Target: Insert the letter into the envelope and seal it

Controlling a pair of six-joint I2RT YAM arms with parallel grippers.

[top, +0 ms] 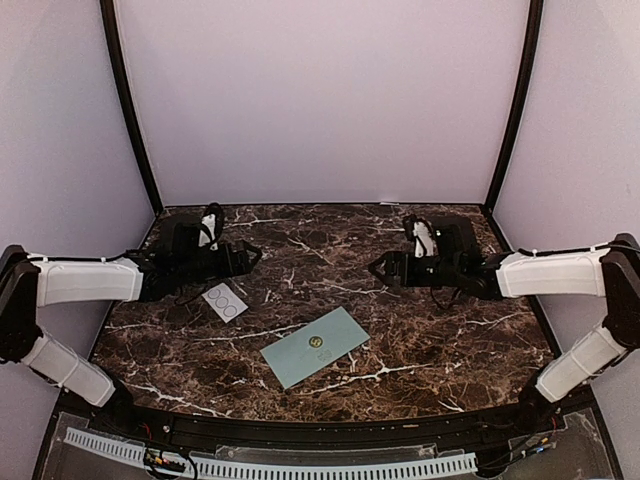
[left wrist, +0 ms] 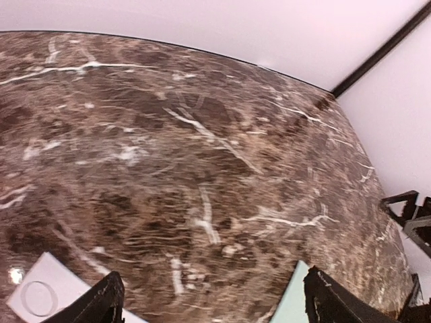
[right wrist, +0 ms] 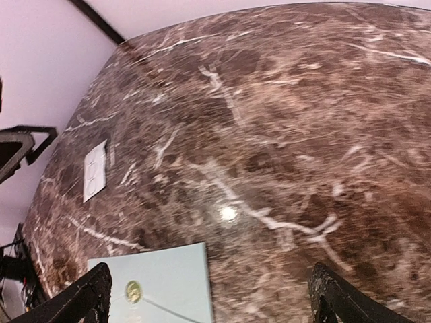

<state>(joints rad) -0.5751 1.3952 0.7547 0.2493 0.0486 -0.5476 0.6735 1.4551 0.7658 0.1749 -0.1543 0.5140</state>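
Note:
The pale blue-green envelope [top: 315,346] lies flat in the middle of the marble table [top: 450,340], flap down under a round gold seal [top: 318,343]. One of its corners shows in the left wrist view [left wrist: 296,303]; the right wrist view takes in the envelope [right wrist: 168,279] and the seal [right wrist: 134,291]. No letter shows in any view. My left gripper [top: 252,258] [left wrist: 214,299] hangs open above the table's back left, apart from the envelope. My right gripper [top: 378,268] [right wrist: 212,296] is open too, at the back right, holding nothing.
A small white strip with three circles [top: 224,301] [left wrist: 40,296] [right wrist: 95,171] lies left of the envelope, below my left gripper. Pale walls with black corner posts close in the table at the back and sides.

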